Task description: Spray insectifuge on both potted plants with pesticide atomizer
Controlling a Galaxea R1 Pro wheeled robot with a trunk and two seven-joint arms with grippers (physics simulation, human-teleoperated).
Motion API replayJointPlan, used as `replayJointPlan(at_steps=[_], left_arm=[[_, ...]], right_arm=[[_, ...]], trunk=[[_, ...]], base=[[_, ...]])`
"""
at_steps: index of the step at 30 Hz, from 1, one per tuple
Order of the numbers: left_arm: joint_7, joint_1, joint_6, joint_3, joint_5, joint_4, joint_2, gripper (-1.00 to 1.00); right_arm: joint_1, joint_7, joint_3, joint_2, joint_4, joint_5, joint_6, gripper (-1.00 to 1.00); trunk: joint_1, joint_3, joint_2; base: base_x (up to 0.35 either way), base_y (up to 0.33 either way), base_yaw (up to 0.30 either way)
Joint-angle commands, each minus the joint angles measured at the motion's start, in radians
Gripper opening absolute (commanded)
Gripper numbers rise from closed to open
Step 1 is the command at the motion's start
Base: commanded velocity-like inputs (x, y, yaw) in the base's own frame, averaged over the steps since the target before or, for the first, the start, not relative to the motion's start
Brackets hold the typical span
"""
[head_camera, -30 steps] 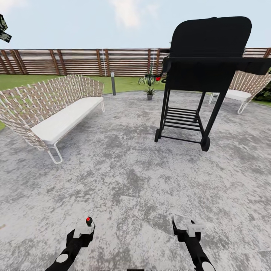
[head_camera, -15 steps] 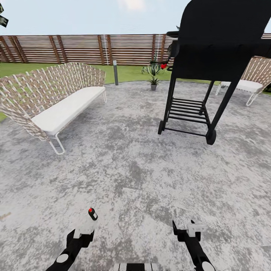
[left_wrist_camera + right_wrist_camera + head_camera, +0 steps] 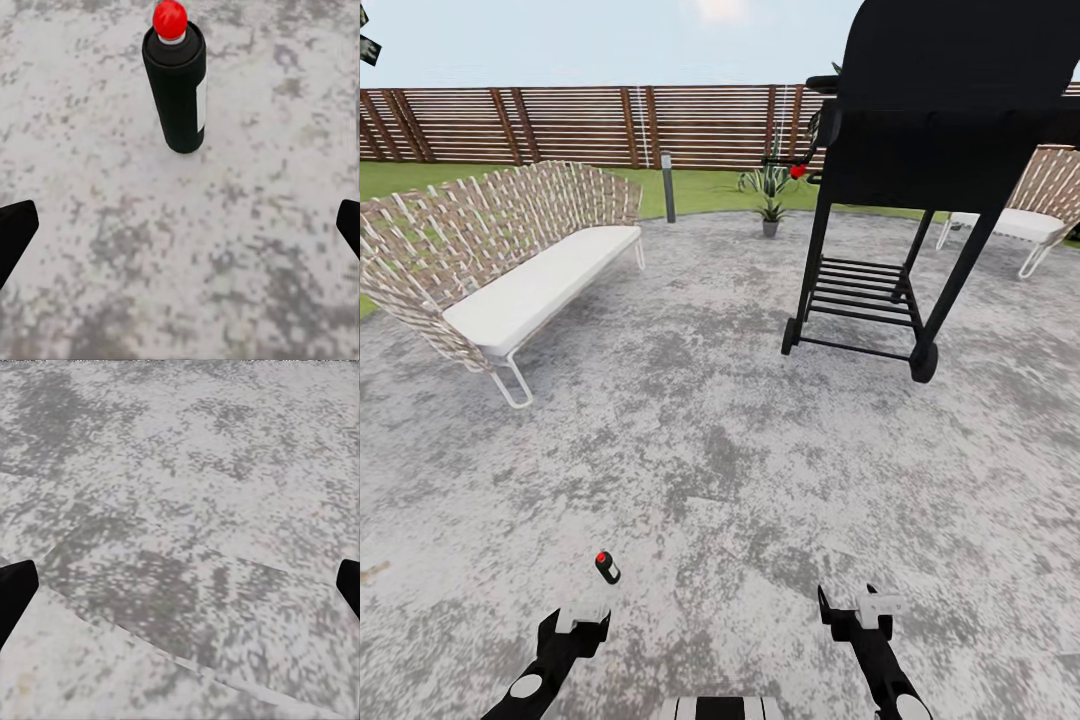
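The pesticide atomizer [image 3: 606, 567] is a slim dark bottle with a red cap and a white label strip. It stands upright on the grey stone patio, just ahead of my left gripper [image 3: 582, 614]. In the left wrist view the atomizer [image 3: 178, 86] stands beyond the left gripper [image 3: 180, 225], which is open, its dark fingertips [image 3: 15, 229] wide apart and touching nothing. My right gripper [image 3: 857, 604] hangs low over bare stone, open and empty, as the right gripper [image 3: 180, 585] also reads in its wrist view. One small potted plant [image 3: 770, 213] sits far off at the patio's back edge.
A wicker bench with a white cushion [image 3: 525, 285] stands at the left. A tall black grill [image 3: 920, 170] on wheels stands at the right, with another wicker chair [image 3: 1025, 215] behind it. A grey lamp post [image 3: 668, 188], lawn and a brown slatted fence [image 3: 560, 125] lie beyond.
The whole view has shifted, so the camera moved. The atomizer now shows a little farther ahead of my left gripper, which it stood right beside before. Both grippers stay open.
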Motion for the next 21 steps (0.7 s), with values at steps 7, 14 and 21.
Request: replayJointPlan(at_steps=[7, 14, 21], left_arm=[[0.001, 0.0, -0.004, -0.001, -0.003, 0.001, 0.0, 1.0], [0.001, 0.0, -0.003, 0.0, -0.002, 0.002, 0.0, 1.0], [0.0, 0.0, -0.004, 0.0, -0.002, 0.001, -0.001, 1.0]], right_arm=[[0.0, 0.0, 0.0, 0.0, 0.002, 0.001, -0.003, 1.0], [0.0, 0.002, 0.0, 0.0, 0.003, 0.001, -0.003, 1.0], [0.0, 0.003, 0.0, 0.0, 0.003, 0.001, -0.003, 1.0]], trunk=[[0.0, -0.001, 0.0], [0.0, -0.001, 0.0], [0.0, -0.001, 0.0]], base=[[0.021, 0.0, 0.0], [0.26, 0.0, 0.002], [0.061, 0.0, 0.131]])
